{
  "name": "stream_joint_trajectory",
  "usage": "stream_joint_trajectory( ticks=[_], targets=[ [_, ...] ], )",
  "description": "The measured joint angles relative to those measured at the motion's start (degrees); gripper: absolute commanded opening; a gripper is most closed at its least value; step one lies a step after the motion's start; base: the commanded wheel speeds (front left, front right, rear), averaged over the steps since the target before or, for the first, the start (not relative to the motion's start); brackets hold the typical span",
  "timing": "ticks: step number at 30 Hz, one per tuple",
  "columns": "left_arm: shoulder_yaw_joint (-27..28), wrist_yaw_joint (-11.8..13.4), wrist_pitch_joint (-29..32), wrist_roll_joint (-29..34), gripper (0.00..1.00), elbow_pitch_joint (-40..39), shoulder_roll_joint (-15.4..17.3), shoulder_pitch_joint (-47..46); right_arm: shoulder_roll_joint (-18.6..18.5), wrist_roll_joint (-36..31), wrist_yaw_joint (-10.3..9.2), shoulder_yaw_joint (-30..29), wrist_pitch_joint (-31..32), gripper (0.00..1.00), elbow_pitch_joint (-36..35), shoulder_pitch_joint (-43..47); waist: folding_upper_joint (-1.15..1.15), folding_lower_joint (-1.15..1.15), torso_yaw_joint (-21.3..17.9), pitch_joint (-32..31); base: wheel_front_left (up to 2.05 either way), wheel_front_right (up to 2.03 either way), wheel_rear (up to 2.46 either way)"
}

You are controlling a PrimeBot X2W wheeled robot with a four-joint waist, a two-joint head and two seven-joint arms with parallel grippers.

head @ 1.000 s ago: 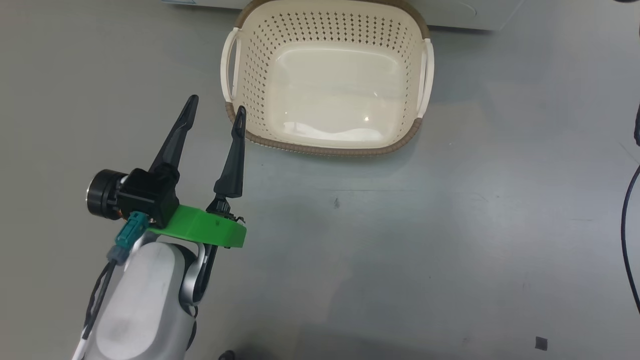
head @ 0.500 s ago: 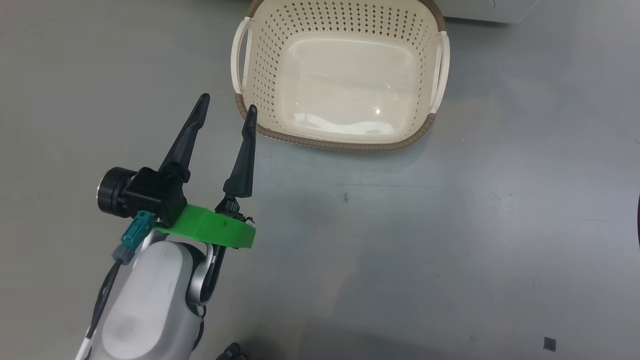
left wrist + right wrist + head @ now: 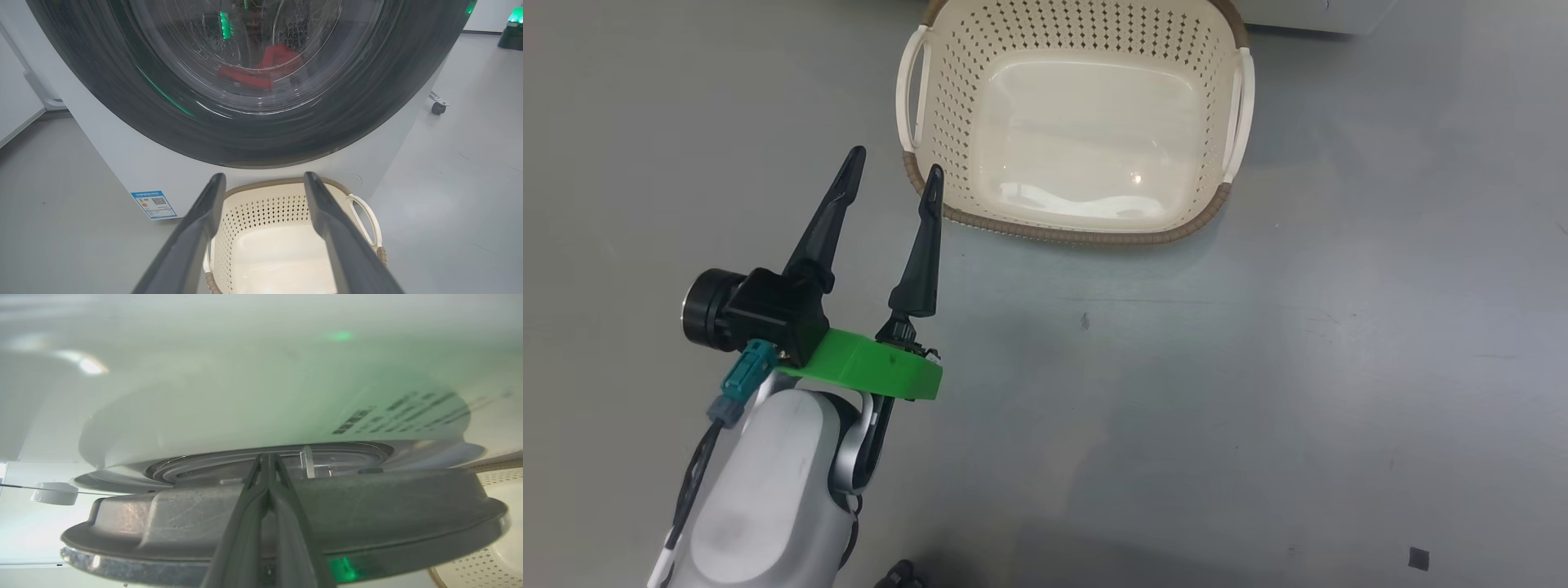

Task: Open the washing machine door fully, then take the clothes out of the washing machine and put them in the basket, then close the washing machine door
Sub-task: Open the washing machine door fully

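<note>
Red clothes (image 3: 261, 69) lie far inside the washing machine (image 3: 122, 163), the basket (image 3: 1078, 237) near it; the left gripper (image 3: 894, 161) hangs open, and the right gripper (image 3: 267, 455), pinched shut on nothing, seems hooked behind the door (image 3: 367, 510) and could slip off because it is smooth.

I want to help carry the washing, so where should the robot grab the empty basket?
Probably by the white side handle on the left of the basket. The handle is a thin loop that stands off the holed wall, which leaves a gap for one finger to slip through. Come down from above on the left side, where the open left hand is closest.
</note>
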Motion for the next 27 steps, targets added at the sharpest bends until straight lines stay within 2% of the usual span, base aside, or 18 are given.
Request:
stream_joint_trajectory(
  ticks=[9, 12, 27],
  targets=[
    [0.0, 0.41, 0.0, 0.02, 1.0, 0.33, -0.01, -0.02, -0.3, 0.32, 1.57, 1.03, 2.47, 0.0, 1.16, 0.42, 0.0, 0.0, -0.74, -0.44, 0.0, 0.0, 0.0],
    [0.34, 0.47, 0.0, 0.07, 1.0, 0.76, -0.02, -0.02, -0.41, 0.37, 3.24, 1.52, 3.31, 0.0, 1.59, 1.53, 0.0, 0.0, -1.01, -0.92, 0.0, 0.0, 0.0],
    [1.21, 0.93, 0.0, 0.07, 1.0, 2.44, -0.02, 1.21, 0.83, 1.51, 6.86, 3.19, 7.4, 0.0, 2.88, 8.78, 0.0, 0.0, -2.43, -5.07, 0.0, 0.0, 0.0]
  ],
)
